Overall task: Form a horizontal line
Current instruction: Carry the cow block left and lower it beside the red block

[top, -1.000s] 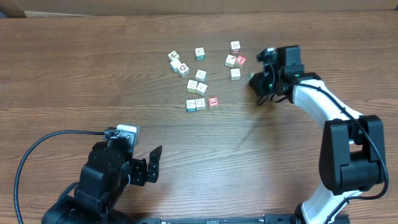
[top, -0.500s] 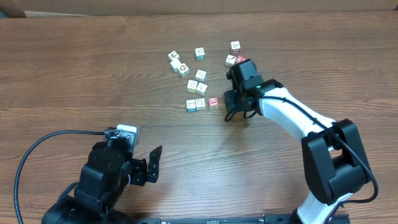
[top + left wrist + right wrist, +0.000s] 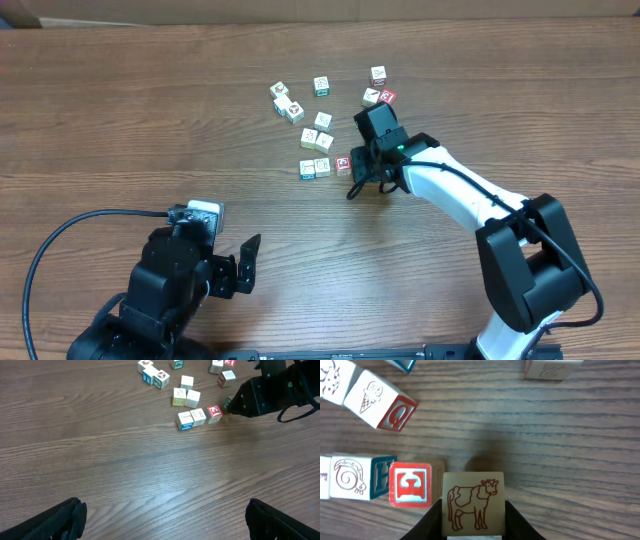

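Observation:
Three cream picture cubes stand edge to edge as the horizontal line, ending on the right in a red-faced cube. In the right wrist view that red-faced cube sits beside a snail cube with a blue side. My right gripper is shut on a cow cube, held just right of the red-faced cube, a narrow gap between them. The left wrist view shows the line with the right gripper beside it. My left gripper rests open near the table's front edge, nothing between its fingers.
Several loose cubes lie scattered behind the row: a pair just behind it, one further back, others at the back left and back right. An ice-cream cube lies close above the red-faced one.
My right arm has swung from the back right down and left, carrying the cow cube to the right end of the row. The left arm has not moved.

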